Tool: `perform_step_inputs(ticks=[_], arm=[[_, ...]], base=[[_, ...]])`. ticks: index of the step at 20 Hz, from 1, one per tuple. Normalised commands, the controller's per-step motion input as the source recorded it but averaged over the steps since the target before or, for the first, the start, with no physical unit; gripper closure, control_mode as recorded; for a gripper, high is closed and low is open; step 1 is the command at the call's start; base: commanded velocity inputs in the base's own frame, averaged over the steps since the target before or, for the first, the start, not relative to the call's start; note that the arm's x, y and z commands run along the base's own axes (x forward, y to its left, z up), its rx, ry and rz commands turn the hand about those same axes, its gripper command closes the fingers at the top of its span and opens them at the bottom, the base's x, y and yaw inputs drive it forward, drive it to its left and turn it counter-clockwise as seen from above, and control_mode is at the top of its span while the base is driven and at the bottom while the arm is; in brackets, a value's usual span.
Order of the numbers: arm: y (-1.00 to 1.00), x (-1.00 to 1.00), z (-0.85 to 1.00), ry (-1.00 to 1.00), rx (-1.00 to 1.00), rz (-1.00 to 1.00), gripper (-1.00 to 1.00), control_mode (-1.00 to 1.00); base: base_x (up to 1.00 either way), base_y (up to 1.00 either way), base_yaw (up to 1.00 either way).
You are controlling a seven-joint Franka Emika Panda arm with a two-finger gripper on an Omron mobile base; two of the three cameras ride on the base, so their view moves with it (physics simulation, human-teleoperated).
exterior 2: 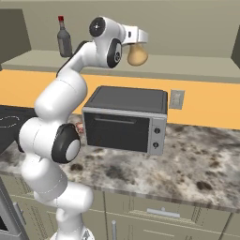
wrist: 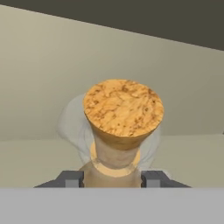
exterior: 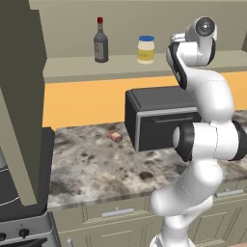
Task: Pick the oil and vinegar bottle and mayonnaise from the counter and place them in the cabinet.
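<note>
The oil and vinegar bottle (exterior 2: 137, 56), a tan flask with a cork top (wrist: 123, 107), hangs low over the cabinet shelf (exterior 2: 187, 65); whether its base touches the shelf I cannot tell. My gripper (exterior 2: 137, 45) is raised to shelf height and grips the bottle's neck from both sides, as the hand view shows at my gripper (wrist: 111, 178). The mayonnaise (exterior: 145, 49), a cream jar with a blue lid, stands on the shelf (exterior: 72, 65) of the cabinet. Below lies the stone-patterned counter (exterior: 96, 164).
A dark bottle with a red cap (exterior: 100, 41) stands on the shelf left of the mayonnaise. A black toaster oven (exterior 2: 126, 119) sits on the counter under my arm. A small pink item (exterior: 115, 136) lies beside it. An open cabinet door (exterior: 19, 96) juts out at left above a stove (exterior: 24, 212).
</note>
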Motion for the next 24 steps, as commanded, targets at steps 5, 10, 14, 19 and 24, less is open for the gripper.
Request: perform_step_inputs(ticks=[5,10,14,19,24], arm=[[-0.06,0.04,-0.18,0.0,0.0,0.0,-1.0,-1.0],[-0.07,0.11,-0.17,0.0,0.0,0.0,-1.0,-1.0],[-0.05,0.05,-0.11,0.0,0.01,0.0,-1.0,-1.0],[0.0,0.0,-0.05,-0.01,0.03,0.0,-1.0,-1.0],[0.0,-0.08,0.0,-0.03,0.04,0.0,-1.0,-1.0]], base=[[0.0,0.0,0.0],[0.0,0.0,0.0],[0.0,0.0,0.0],[0.0,0.0,0.0],[0.0,0.0,0.0]])
